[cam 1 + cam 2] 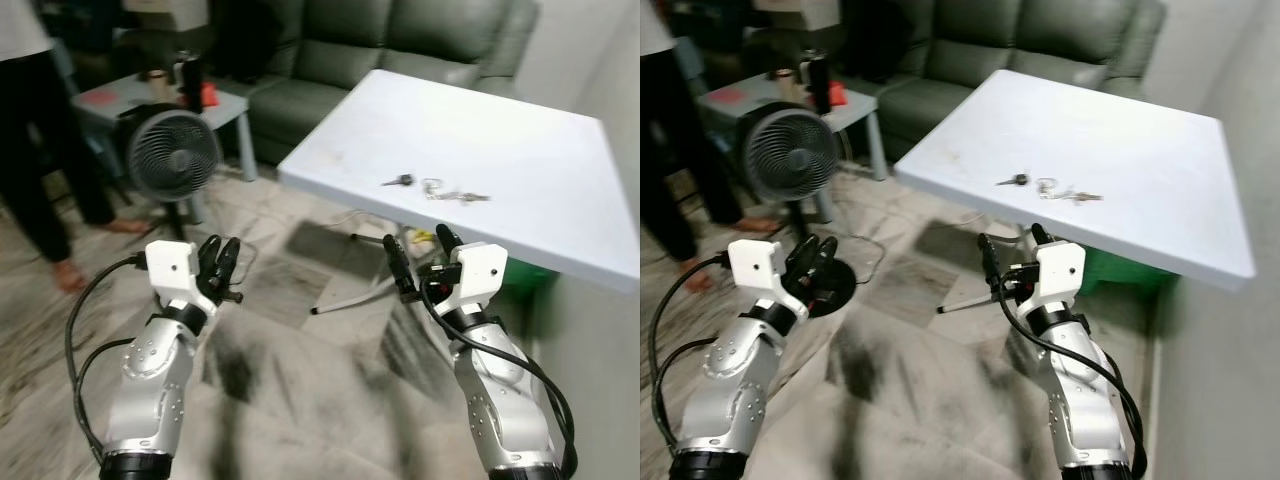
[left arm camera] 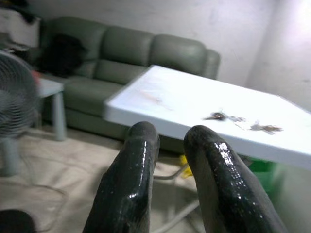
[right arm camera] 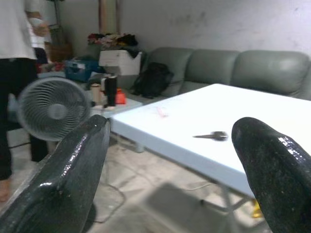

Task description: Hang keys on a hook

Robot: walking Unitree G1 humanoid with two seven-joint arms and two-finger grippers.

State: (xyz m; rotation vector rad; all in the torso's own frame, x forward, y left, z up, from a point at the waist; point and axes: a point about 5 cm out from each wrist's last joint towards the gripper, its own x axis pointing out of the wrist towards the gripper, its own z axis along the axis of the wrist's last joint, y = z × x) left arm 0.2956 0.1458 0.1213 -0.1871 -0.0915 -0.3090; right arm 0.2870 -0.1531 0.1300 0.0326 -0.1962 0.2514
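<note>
— Keys [image 1: 440, 188] — where are they?
— Lying flat on the white worktop [image 1: 520, 150], near its front edge, with a dark-headed one [image 1: 398, 181] just beside the bunch.
— And the right gripper [image 1: 418, 258]?
— Raised above the worktop's height, apart from the keys, its fingers [image 3: 73, 170] spread wide.
— The left gripper [image 1: 220, 262]?
— Held up over the floor [image 1: 300, 400], well apart from the worktop, its fingers [image 2: 129, 179] close together with a narrow gap, holding nothing.
— Anything else around?
— A fan [image 1: 171, 155] stands on the floor to the left, a small table [image 1: 230, 105] behind it, a green sofa [image 1: 400, 45] beyond, and a person [image 1: 35, 130] at the left edge.
</note>
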